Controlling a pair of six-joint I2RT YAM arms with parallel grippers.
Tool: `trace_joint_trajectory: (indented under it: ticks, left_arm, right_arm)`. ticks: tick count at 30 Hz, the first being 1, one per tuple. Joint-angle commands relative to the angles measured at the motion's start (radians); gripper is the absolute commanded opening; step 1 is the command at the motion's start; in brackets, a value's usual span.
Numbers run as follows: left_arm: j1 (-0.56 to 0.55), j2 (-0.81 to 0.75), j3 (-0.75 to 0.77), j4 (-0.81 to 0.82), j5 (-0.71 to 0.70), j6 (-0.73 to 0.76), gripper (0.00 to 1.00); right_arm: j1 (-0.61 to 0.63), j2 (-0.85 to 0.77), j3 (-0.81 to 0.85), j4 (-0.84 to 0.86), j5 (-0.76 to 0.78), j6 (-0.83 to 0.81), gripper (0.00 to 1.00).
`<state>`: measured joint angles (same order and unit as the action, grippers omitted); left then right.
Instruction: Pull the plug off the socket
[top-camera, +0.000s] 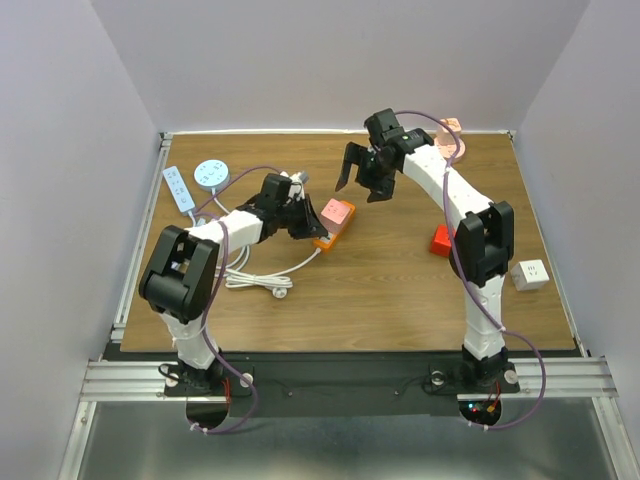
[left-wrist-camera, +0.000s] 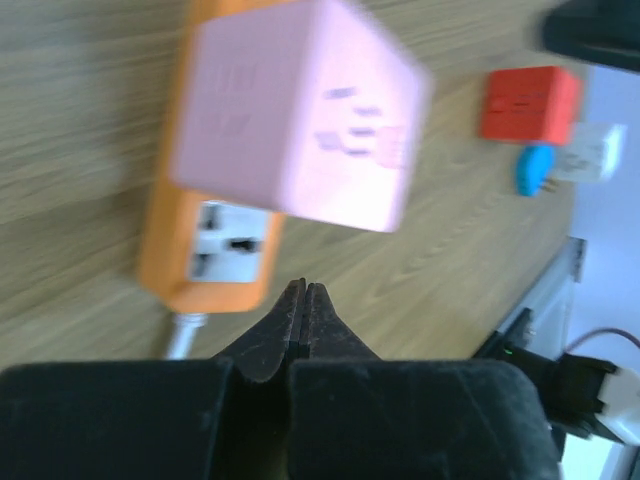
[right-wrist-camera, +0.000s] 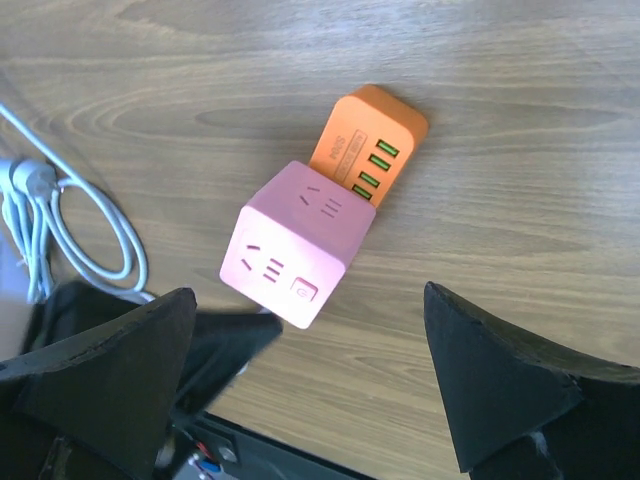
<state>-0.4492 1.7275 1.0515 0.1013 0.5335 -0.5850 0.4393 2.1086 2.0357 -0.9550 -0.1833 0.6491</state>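
Note:
A pink cube plug (top-camera: 334, 211) sits plugged into the top of an orange socket strip (top-camera: 325, 241) at the middle of the table. My left gripper (top-camera: 306, 226) is shut with nothing in it, its tips (left-wrist-camera: 303, 290) just short of the strip's cable end (left-wrist-camera: 200, 250), below the plug (left-wrist-camera: 300, 120). Contact between them cannot be made out. My right gripper (top-camera: 362, 180) hangs open above the table just behind the plug. In its wrist view the wide-spread fingers (right-wrist-camera: 308, 292) frame the plug (right-wrist-camera: 295, 245) and the strip (right-wrist-camera: 370, 140).
A coiled white cable (top-camera: 250, 275) lies left of the strip. A white power strip (top-camera: 179, 188) and a blue round unit (top-camera: 211, 173) sit at the far left. A red cube (top-camera: 441, 241) and a white cube (top-camera: 529, 274) lie to the right, a pink item (top-camera: 450, 135) at the back.

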Motion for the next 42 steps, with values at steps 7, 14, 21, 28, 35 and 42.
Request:
trace_joint_trajectory:
  ticks: [7,14,21,28,35,42]
  left_arm:
    - [0.023,0.124,0.030,-0.069,-0.046,0.105,0.00]
    - [0.035,0.159,0.031,-0.051,-0.029,0.111,0.00]
    - [0.053,0.146,0.048,-0.057,-0.013,0.102,0.00]
    - [0.060,0.162,0.174,-0.123,-0.009,0.116,0.00]
    - [0.064,0.227,0.243,-0.140,0.008,0.117,0.00]
    - [0.064,0.227,0.280,-0.140,0.025,0.094,0.00]
  right_arm:
    - [0.019,0.014,0.000,0.038,-0.093,-0.009,1.00]
    - [0.058,0.097,0.101,0.047,0.044,-0.118,1.00]
    - [0.055,0.162,0.146,0.105,0.100,-0.167,1.00]
    - [0.052,0.202,0.153,0.170,-0.071,-0.154,0.93]
    - [0.052,0.202,0.077,0.167,-0.117,-0.152,0.89]
    - [0.056,0.125,-0.067,0.170,-0.248,-0.106,0.73]
